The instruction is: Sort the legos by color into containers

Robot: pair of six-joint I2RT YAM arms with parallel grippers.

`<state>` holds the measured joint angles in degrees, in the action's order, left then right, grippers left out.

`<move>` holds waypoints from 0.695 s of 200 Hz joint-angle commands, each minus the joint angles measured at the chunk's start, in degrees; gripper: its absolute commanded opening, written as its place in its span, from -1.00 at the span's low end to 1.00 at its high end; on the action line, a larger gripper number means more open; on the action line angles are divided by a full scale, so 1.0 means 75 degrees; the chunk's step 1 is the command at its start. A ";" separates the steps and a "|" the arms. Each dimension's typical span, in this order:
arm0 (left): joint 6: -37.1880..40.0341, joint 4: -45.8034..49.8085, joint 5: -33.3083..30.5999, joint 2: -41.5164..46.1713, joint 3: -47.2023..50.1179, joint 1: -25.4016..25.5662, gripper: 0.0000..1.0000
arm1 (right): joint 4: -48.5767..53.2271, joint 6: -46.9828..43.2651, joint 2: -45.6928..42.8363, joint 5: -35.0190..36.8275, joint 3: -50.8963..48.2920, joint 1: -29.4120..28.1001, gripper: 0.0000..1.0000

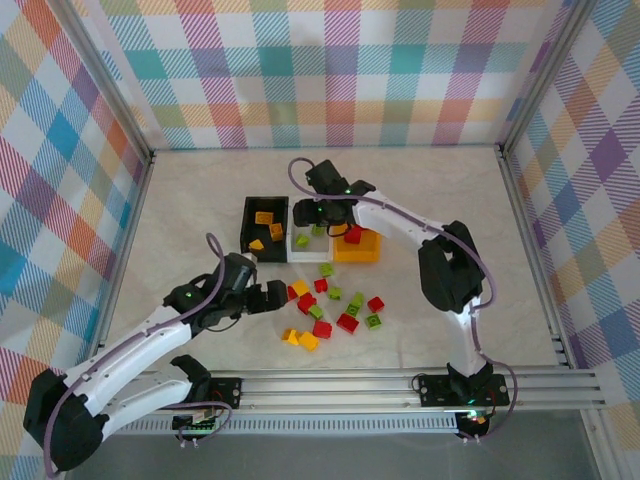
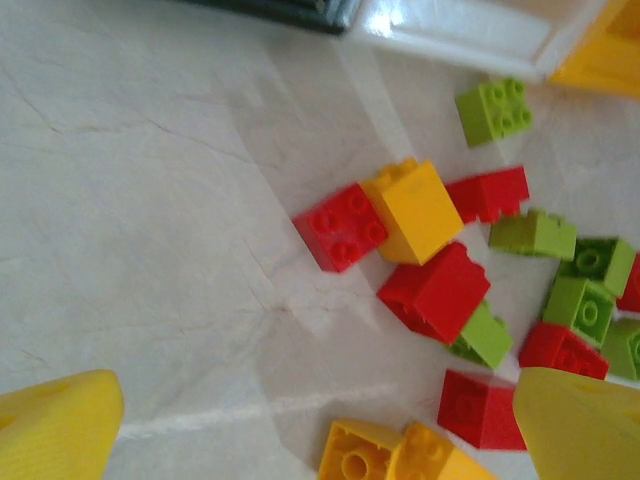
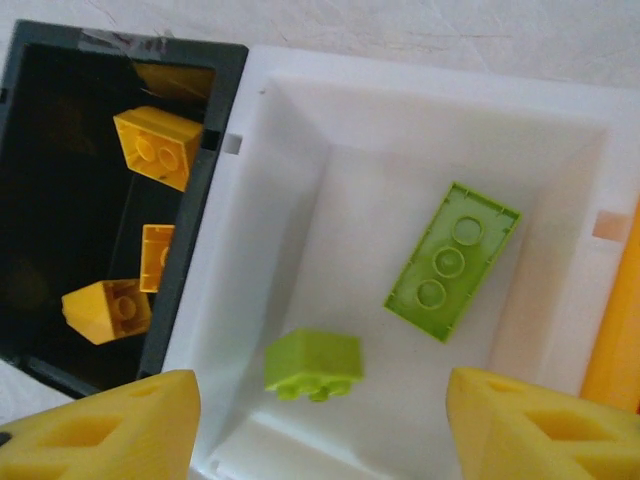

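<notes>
Loose legos (image 1: pixel 330 305) in red, yellow-orange and lime green lie mid-table. My left gripper (image 1: pixel 272 297) hangs open at the pile's left edge; in its wrist view the left gripper (image 2: pixel 320 425) has two yellow bricks and a red brick between its fingers, with a red brick (image 2: pixel 342 226) and a yellow brick (image 2: pixel 415 210) just ahead. The black bin (image 1: pixel 250 222), white bin (image 1: pixel 300 254) and orange bin (image 1: pixel 357 255) stand in a row. My right gripper (image 1: pixel 318 212) is open over the white bin (image 3: pixel 270 130). A small green brick (image 3: pixel 312 362) sits free between its fingers, studs down, beside a long green brick (image 3: pixel 452 260).
The black bin (image 3: pixel 185 270) holds three yellow bricks (image 3: pixel 158 146). A red brick (image 1: pixel 352 235) lies in the orange bin. Two yellow bricks (image 1: pixel 300 338) lie nearest the arm bases. Checked walls close off the table at the left, back and right; a metal rail runs along the front.
</notes>
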<state>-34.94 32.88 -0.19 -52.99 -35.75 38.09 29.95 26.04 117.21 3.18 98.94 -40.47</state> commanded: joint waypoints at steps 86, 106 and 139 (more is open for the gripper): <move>-0.0138 -0.0313 -0.0420 -0.2129 0.0058 0.2251 0.57 | -0.0898 0.0441 -0.3314 -0.0112 -0.3690 0.0032 0.36; -0.0156 -0.0224 -0.0608 -0.2223 0.0119 0.2249 0.46 | -0.0935 0.0464 -0.3572 -0.0018 -0.3968 0.0029 0.36; -0.0227 -0.0172 -0.0530 -0.2790 0.0184 0.2248 0.30 | -0.0957 0.0496 -0.3793 0.0132 -0.4216 0.0029 0.36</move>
<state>-36.10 30.70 -3.07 -71.37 -35.70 54.68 24.58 28.91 91.39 2.85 68.36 -40.47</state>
